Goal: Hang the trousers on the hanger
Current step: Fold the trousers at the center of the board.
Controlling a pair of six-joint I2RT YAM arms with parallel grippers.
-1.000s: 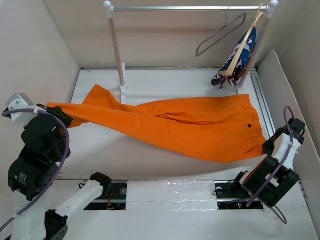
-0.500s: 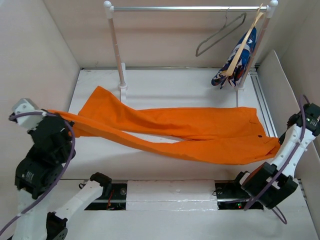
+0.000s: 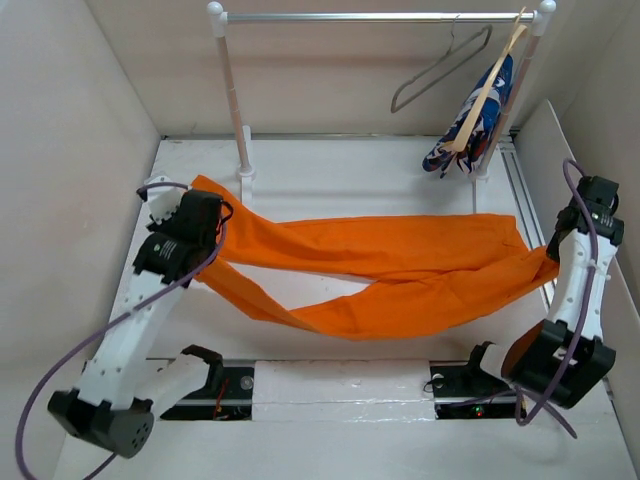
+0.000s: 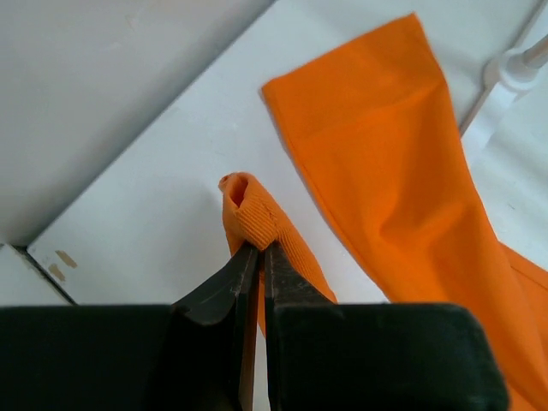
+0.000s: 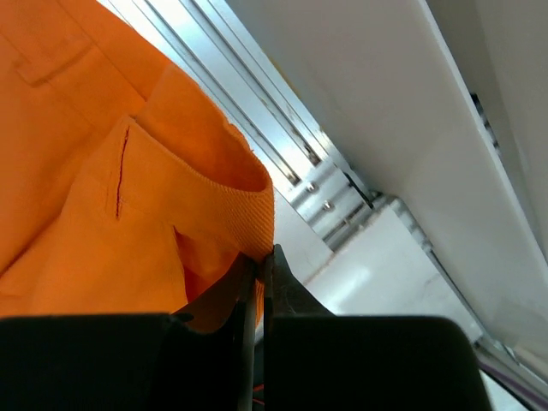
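Left gripper [image 4: 259, 248], right gripper [image 5: 259, 257] clamp trousers [image 3: 400, 265]; hanger [image 3: 437, 70] (rail-hung) beside garment [image 3: 478, 128].

One pair of orange trousers [image 3: 400, 265], two hangers (one wire hanger [image 3: 441, 70], one wooden hanger [image 3: 487, 88]), one patterned garment [image 3: 472, 135], one clothes rail [image 3: 380, 17] and two tools, left tool [image 4: 259, 247] and right tool [image 5: 257, 257], are counted.

White arm links [image 3: 130, 335], black joints [image 3: 185, 240], black end effectors [image 4: 259, 248], looping purple cables [image 3: 50, 375].
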